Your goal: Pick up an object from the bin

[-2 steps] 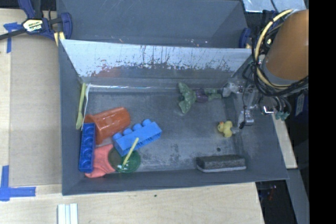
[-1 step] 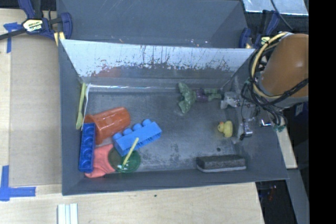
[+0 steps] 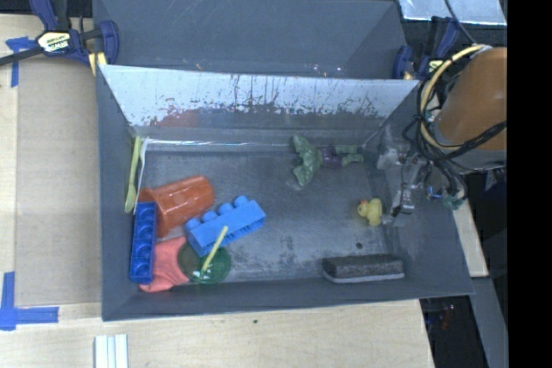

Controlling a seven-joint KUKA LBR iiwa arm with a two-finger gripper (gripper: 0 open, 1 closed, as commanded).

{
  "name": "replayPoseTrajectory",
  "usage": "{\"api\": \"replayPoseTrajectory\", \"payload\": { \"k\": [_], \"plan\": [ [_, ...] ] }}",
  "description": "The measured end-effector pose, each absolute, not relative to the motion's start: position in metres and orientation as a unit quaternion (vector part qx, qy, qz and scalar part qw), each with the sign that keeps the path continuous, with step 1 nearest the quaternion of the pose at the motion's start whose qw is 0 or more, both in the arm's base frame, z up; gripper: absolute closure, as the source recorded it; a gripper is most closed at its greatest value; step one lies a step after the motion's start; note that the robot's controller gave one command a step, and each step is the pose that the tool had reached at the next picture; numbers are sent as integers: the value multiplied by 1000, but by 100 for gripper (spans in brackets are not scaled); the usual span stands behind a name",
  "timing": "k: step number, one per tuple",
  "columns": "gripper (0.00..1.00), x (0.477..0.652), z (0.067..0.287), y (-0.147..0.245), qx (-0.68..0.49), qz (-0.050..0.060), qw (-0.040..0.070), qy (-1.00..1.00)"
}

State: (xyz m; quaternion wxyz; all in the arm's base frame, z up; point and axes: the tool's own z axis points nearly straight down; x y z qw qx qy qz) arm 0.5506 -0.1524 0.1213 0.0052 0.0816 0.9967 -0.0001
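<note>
Camera view: looking down into the grey bin (image 3: 259,103), with the arm coming in from the right.
Pincer (image 3: 400,204): sitting low over the right side of the bin floor. How far it is opening cannot be told, and no thing is showing in its grasp.
Nearest thing: a small yellow toy (image 3: 371,211), lying alone on the floor just beside the pincer, right of centre.
Handling (judged): probably light and rounded, perhaps soft, so it may be prone to slipping or rolling. Gripping across its widest middle is looking safest.
Appearance: bright yellow and lumpy, with its exact shape too small to tell.
Neighbours: a dark bar (image 3: 362,269) is lying near the front wall and a green toy figure (image 3: 306,158) toward the back. A blue brick (image 3: 224,224) and an orange block (image 3: 179,196) are lying heaped at the left, well apart.
</note>
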Motion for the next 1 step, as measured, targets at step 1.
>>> {"api": "replayPoseTrajectory", "payload": {
  "k": [1],
  "plan": [
    [0, 548, 125, -154, 23, -1, 4, 1000]
  ]
}}
